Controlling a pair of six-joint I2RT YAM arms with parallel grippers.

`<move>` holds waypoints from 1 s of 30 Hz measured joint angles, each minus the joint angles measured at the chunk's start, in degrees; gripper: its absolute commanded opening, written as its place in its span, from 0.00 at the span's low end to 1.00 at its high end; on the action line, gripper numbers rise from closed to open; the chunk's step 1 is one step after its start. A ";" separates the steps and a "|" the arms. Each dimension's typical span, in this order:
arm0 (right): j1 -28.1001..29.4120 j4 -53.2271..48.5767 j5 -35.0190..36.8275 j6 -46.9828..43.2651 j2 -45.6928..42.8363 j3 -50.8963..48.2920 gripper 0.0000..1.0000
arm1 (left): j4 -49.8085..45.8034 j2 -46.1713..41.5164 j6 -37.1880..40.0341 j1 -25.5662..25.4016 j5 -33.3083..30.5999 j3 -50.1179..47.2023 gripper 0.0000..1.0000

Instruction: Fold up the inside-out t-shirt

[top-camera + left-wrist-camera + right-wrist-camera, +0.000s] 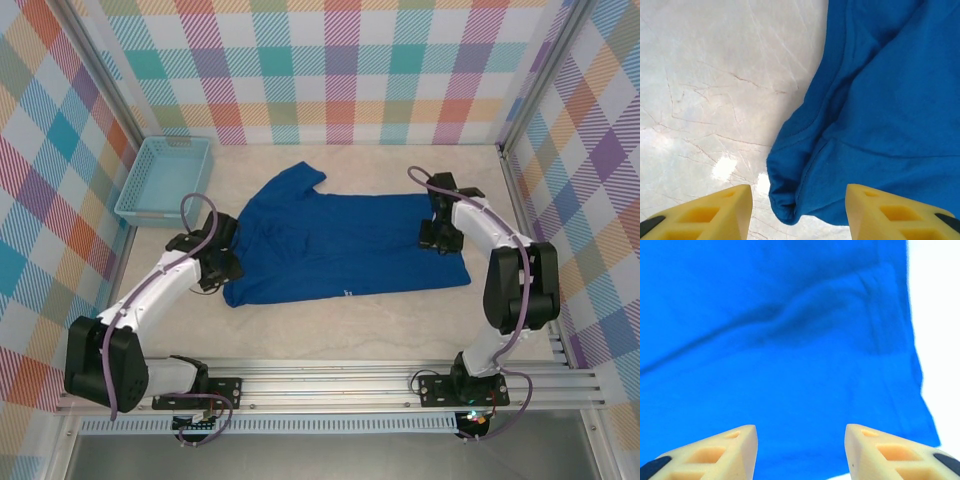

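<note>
The royal-blue inside-out t-shirt (340, 245) lies spread across the middle of the table, one sleeve pointing to the back left. My left gripper (222, 262) hovers at its left edge, open, its yellow fingers (715, 212) straddling a rounded fold of blue cloth (790, 195) without touching it. My right gripper (437, 236) stands open over the shirt's right end. In the right wrist view its gripper (801, 450) has flat blue cloth (790, 355) below its fingers, with the shirt's edge at the right.
A light blue mesh basket (165, 177) stands at the back left corner. Checked walls close in the table on three sides. Bare marbled tabletop (705, 90) lies left of the shirt and along the front edge (340, 330).
</note>
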 measured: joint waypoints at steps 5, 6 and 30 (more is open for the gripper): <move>-0.76 3.43 -5.27 -0.02 4.04 1.03 0.49 | 8.57 2.23 0.00 -3.21 8.83 0.04 0.51; -1.16 3.85 -5.70 -0.02 5.09 1.20 0.49 | 11.02 4.35 0.02 -4.07 11.02 0.20 0.50; -3.76 -4.26 -1.81 2.54 0.24 -9.70 0.51 | 13.18 9.31 -0.44 -4.52 14.12 -6.03 0.55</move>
